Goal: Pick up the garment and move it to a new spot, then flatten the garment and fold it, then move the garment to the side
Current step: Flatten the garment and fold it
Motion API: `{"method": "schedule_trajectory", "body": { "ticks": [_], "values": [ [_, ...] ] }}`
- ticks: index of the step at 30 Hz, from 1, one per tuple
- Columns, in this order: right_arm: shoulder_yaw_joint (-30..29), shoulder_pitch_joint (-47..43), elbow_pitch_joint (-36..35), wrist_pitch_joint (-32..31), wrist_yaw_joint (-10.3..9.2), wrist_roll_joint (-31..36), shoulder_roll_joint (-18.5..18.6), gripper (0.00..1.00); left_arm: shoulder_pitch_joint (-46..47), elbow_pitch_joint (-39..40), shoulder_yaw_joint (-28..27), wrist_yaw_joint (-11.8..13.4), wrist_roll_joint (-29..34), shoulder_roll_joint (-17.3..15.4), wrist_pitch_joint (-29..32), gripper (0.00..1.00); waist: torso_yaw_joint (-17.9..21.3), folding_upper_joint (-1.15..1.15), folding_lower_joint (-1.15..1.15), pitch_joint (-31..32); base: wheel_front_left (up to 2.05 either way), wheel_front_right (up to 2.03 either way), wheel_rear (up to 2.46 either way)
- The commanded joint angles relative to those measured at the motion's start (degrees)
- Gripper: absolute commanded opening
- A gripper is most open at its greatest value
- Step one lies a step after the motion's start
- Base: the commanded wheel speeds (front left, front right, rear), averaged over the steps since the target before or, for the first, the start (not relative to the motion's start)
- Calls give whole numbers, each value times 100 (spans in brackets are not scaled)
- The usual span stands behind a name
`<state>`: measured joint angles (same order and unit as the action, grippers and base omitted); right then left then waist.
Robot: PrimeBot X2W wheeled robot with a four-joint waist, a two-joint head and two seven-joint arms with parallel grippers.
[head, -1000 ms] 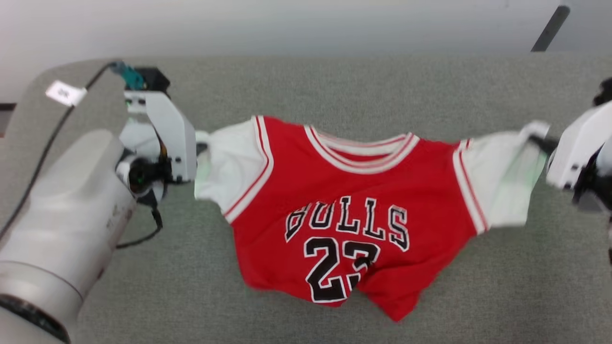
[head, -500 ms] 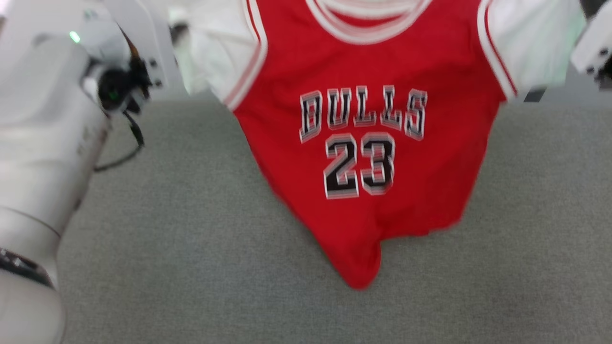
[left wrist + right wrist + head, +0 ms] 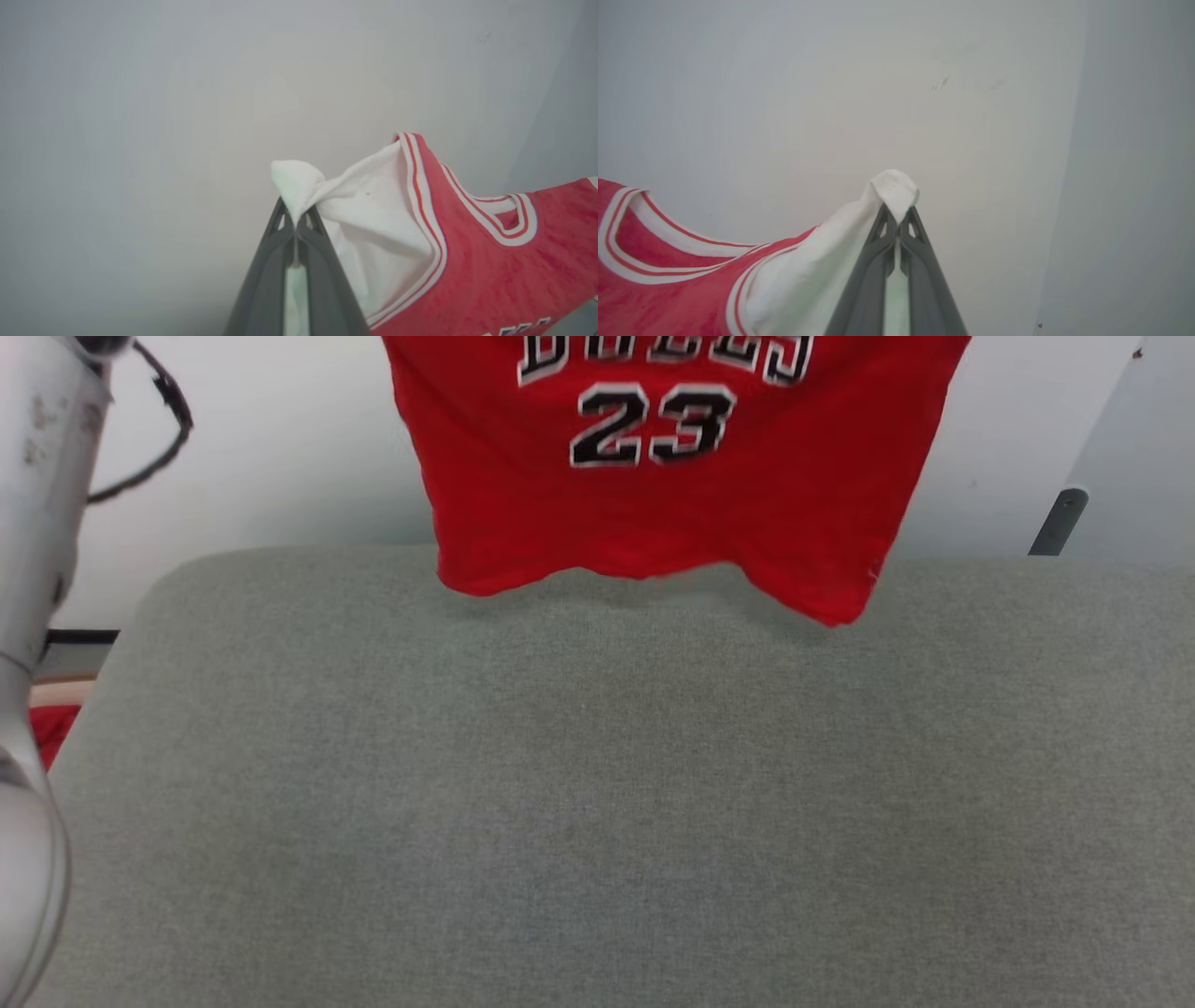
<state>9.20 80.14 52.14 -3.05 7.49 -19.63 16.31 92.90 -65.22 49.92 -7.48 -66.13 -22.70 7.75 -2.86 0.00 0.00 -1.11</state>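
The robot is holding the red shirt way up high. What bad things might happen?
The left gripper and right gripper each pinch only a small white corner of the red short-sleeved BULLS jersey, so a corner might slip out. The hem hangs uneven above the grey fabric table, so it may land wrinkled or folded under.

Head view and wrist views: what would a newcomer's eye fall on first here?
The red jersey hangs in mid-air at the top of the head view, number 23 showing, its hem over the far edge of the grey padded surface. In the wrist views, the left tool and the right tool are each shut on a bunched white corner, spreading it between them.
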Motion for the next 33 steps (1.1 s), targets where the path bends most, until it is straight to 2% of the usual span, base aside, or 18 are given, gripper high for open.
{"method": "schedule_trajectory", "body": {
  "ticks": [1, 9, 15, 20, 28, 33],
  "values": [
    [29, 147, 107, 167, 0, -34, 5, 0, 128, -37, -11, 13, 48, 14, -78, 0, -7, 0, 0, -54, 0, 0, 0],
    [154, 909, 591, 896, 0, 31, 114, 0, 734, 47, -30, 5, 115, 22, -452, 0, 3, 0, 0, -719, 0, 0, 0],
    [185, 1568, 723, 1570, 0, 404, 271, 0, 1345, 222, -46, 4, 221, -36, -855, 0, 15, 0, 0, -1690, 0, 0, 0],
    [58, 2126, 588, 1813, 0, 947, 429, 0, 1968, 251, -148, 3, 260, -35, -1222, 0, 43, 0, 0, -2588, 0, 0, 0],
    [-760, 2470, -1169, 1816, 0, 2093, 446, 0, 2933, 501, -316, 3, 237, -32, -1847, 0, -58, 0, 0, -4067, 0, 0, 0],
    [-1061, 2539, -1902, 1817, 0, 2750, 343, 0, 3185, 764, -426, 3, 165, -45, -2177, 0, -228, 0, 0, -4781, 0, 0, 0]
  ]
}}
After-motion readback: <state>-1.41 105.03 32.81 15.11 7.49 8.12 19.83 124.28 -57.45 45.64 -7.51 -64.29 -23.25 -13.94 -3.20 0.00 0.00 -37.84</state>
